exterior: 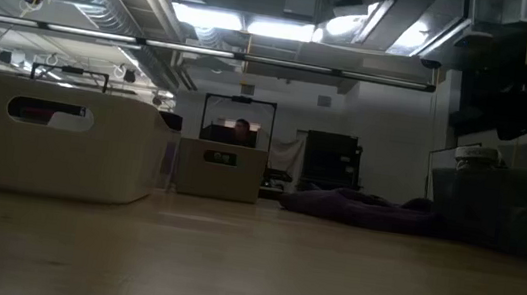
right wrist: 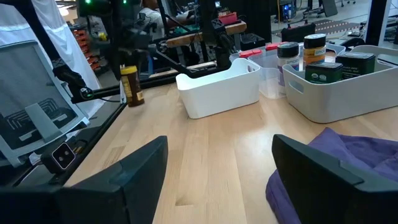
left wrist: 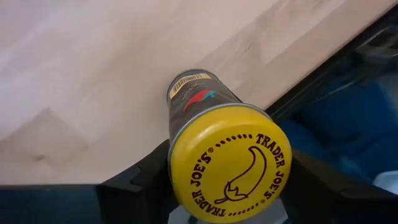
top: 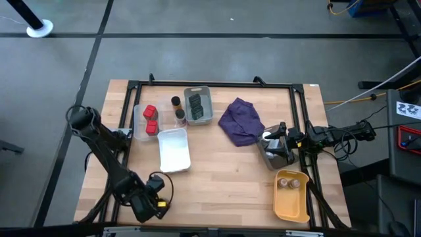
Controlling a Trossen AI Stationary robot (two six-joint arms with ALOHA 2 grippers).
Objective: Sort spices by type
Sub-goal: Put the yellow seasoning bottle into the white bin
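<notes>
- The left gripper point(left wrist: 227, 186), at the table's near left corner, pinches a dark spice jar with a yellow "Trader Joe's" lid point(left wrist: 227, 163) above the pale wooden table point(top: 223, 164).
- The right gripper point(right wrist: 217, 174), fingers spread wide and holding nothing, sits beside the crumpled purple cloth point(top: 241, 122).
- Two red tins point(top: 150, 119) lie in the clear tray point(top: 138, 122) (left of the grey tray point(top: 198, 118) holding dark tins).
- The yellow tray point(top: 291, 204) holds two small jars point(top: 287, 183).

A yellow lid point(left wrist: 230, 163) on a dark jar point(left wrist: 198, 93) is showing "TRADER JOE'S" printed twice around a chili pepper drawing. The jar's side is carrying a barcode label, too small to read. No other text is reading clearly.
</notes>
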